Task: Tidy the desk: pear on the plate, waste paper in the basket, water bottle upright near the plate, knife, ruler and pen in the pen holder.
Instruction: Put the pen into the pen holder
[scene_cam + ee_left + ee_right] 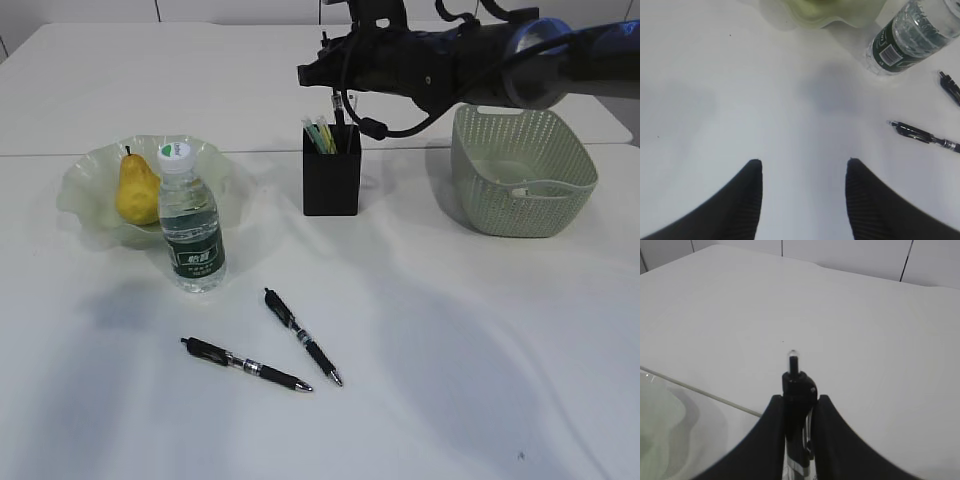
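Pen over the pen holder!
Our right gripper (799,412) pinches a black pen (796,390) above the pen holder (331,183); left gripper (804,167) hangs open, empty.

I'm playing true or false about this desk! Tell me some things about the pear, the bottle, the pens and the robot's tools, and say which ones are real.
1. The pear sits on the plate. True.
2. The water bottle is lying on its side. False: it stands upright beside the plate.
3. Two pens lie on the desk. True.
4. The right tool holds nothing. False: it is shut on a black pen.
5. The left tool is squeezing the bottle. False: it is open above bare desk.
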